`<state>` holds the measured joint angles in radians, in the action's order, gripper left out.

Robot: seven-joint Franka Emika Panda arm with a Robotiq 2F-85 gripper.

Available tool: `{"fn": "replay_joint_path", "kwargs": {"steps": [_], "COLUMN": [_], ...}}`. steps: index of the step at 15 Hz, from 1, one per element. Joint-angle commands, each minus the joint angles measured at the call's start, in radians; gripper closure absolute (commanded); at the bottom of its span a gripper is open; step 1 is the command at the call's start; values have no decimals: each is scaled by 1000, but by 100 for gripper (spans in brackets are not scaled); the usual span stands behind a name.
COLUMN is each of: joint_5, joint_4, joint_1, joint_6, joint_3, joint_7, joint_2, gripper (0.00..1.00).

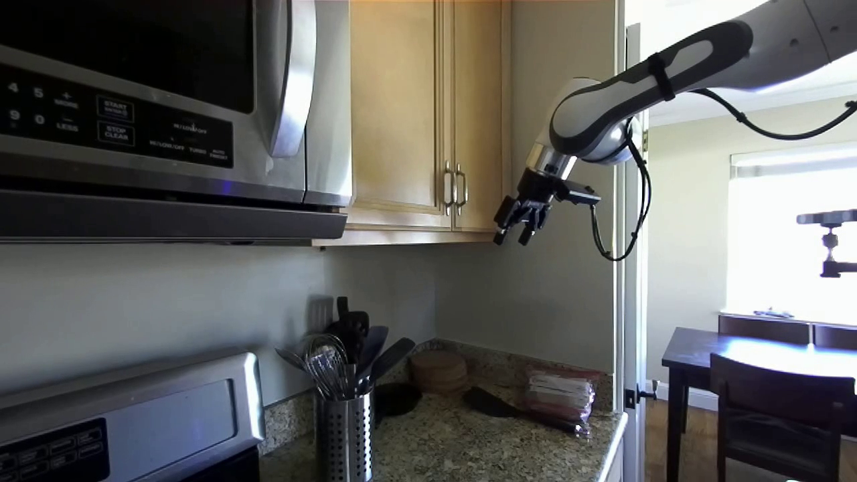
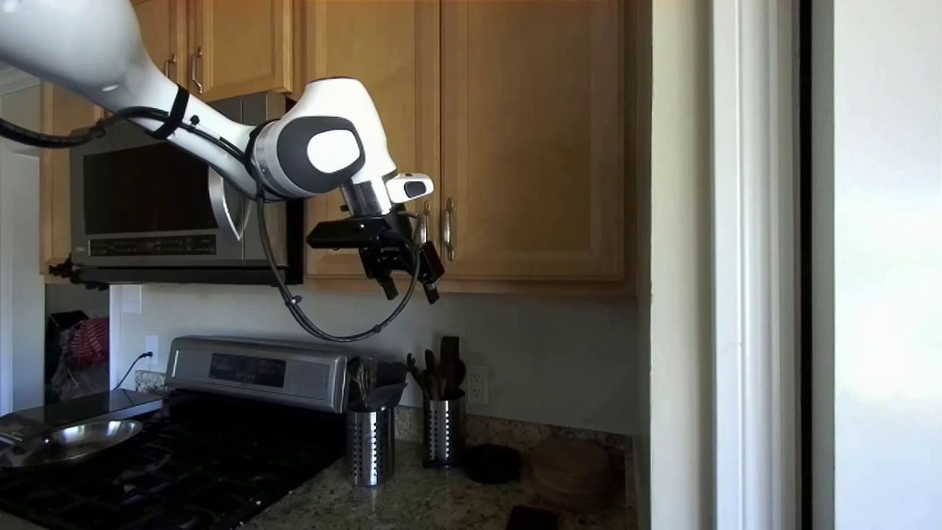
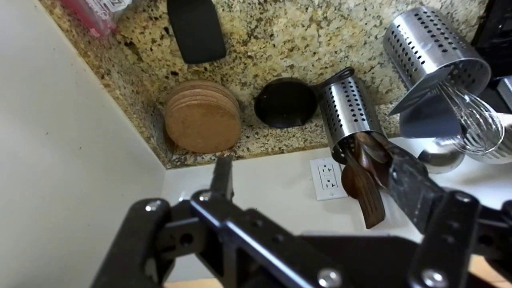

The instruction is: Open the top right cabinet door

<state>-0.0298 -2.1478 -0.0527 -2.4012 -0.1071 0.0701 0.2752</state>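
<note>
Top right door: the tall light maple-wood panel door [image 2: 537, 140] stands closed, level with its matching maple-wood neighbour door [image 2: 375, 44] and right of the stainless-steel microwave [image 2: 147, 206] in an exterior view.
Handle: the slim, bowed vertical metal bar handle [image 2: 448, 229] sits low by the door's left edge; I have no hold on it.
Gripper: my black two-fingered metal gripper [image 1: 513, 237] has its fingers spread, tips down, holding nothing, near the handle but apart from it.
Done: at most the approach, I judge; no opening shows.
Left: lining up, gripping the bar, swinging the panel out.
Maple: smooth and pale, a moulded frame around a flat centre.
Counter: speckled tan-and-brown granite countertop [image 3: 288, 36], mottled.
Counter things: a perforated, shiny steel cylinder [image 3: 352, 106] of brown wooden utensils [image 3: 371, 206]; a small round black pan [image 3: 286, 103]; a stack of matte tan discs [image 3: 202, 120].
</note>
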Motion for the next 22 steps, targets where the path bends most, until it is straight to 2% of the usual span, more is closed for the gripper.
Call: {"fn": "replay_joint_path", "kwargs": {"steps": [1, 6, 18, 19, 20, 22], "joint_5": [-2, -10, -36, -39, -42, -55], "joint_4": [6, 12, 285, 300, 314, 338], "joint_1": [-5, -1, -7, -6, -6, -4], "joint_6": [2, -36, -139, -139, -140, -143], "joint_3": [4, 5, 6, 5, 5, 3], "joint_7": [1, 5, -64, -59, -54, -46], "joint_2": [-6, -16, -140, -146, -151, -163], "gripper": [0, 0, 0, 9, 26, 40]}}
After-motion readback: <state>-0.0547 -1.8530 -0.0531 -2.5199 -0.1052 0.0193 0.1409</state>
